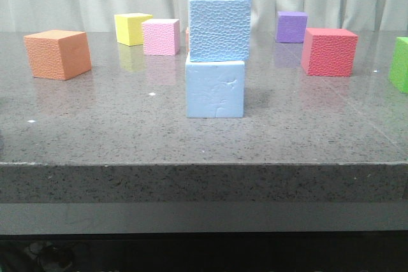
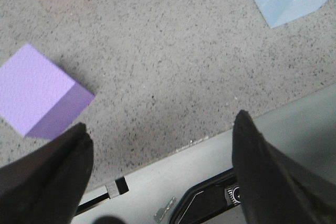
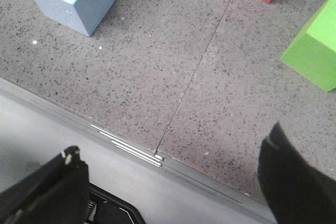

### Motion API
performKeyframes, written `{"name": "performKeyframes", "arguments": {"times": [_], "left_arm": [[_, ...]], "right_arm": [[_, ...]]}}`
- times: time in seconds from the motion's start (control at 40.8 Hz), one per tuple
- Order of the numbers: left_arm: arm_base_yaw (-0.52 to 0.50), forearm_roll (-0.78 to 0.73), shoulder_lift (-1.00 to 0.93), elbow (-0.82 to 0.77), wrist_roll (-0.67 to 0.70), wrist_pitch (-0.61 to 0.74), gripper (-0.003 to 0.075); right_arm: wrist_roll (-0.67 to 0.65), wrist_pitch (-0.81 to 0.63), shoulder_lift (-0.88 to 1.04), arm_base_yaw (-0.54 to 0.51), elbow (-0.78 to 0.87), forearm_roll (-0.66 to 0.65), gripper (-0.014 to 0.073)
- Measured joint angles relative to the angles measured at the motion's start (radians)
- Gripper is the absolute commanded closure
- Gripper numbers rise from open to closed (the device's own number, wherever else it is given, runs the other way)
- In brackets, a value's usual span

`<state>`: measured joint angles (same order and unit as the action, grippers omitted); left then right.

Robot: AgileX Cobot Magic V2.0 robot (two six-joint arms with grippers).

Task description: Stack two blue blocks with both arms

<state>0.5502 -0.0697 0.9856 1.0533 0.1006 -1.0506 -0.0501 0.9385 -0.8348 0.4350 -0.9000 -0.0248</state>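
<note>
In the front view the pebbled light blue block (image 1: 218, 28) sits on top of the smooth light blue block (image 1: 215, 89), slightly offset, at the middle of the table. No gripper shows in that view. The stack also shows in the left wrist view (image 2: 286, 1) and in the right wrist view (image 3: 79, 1). My left gripper (image 2: 161, 120) is open and empty over the table's edge, far from the stack. My right gripper (image 3: 173, 139) is open and empty over the table's edge, also apart from the stack.
On the grey stone table (image 1: 95, 125) stand an orange cube (image 1: 58, 54), a yellow cube (image 1: 131, 28), a pink cube (image 1: 160, 36), a purple cube (image 1: 291, 27), a red cube (image 1: 329, 51) and a green cube (image 1: 400, 63). A light purple cube (image 2: 37, 90) lies near my left fingers.
</note>
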Motion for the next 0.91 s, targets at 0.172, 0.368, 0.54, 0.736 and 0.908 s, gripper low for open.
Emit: {"name": "performKeyframes", "arguments": {"times": [0.172, 0.368, 0.54, 0.736, 0.908], "left_arm": [[0.0, -0.009, -0.104, -0.081, 0.008, 0.032, 0.0196], [0.0, -0.017, -0.155, -0.108, 0.012, 0.079, 0.0211], [0.0, -0.05, -0.158, -0.109, 0.012, 0.11, 0.0456], [0.0, -0.078, -0.158, -0.111, 0.012, 0.144, 0.073], [0.0, -0.104, -0.158, -0.114, 0.012, 0.154, 0.0738]], "right_arm": [[-0.023, 0.0, 0.051, 0.0, 0.013, 0.0, -0.006], [-0.041, -0.068, 0.183, 0.0, 0.076, 0.002, -0.0057], [-0.045, -0.14, 0.269, 0.0, 0.13, 0.002, 0.0182], [-0.045, -0.148, 0.28, 0.0, 0.136, 0.002, 0.0625], [-0.047, -0.151, 0.28, 0.0, 0.136, 0.002, 0.0663]]}}
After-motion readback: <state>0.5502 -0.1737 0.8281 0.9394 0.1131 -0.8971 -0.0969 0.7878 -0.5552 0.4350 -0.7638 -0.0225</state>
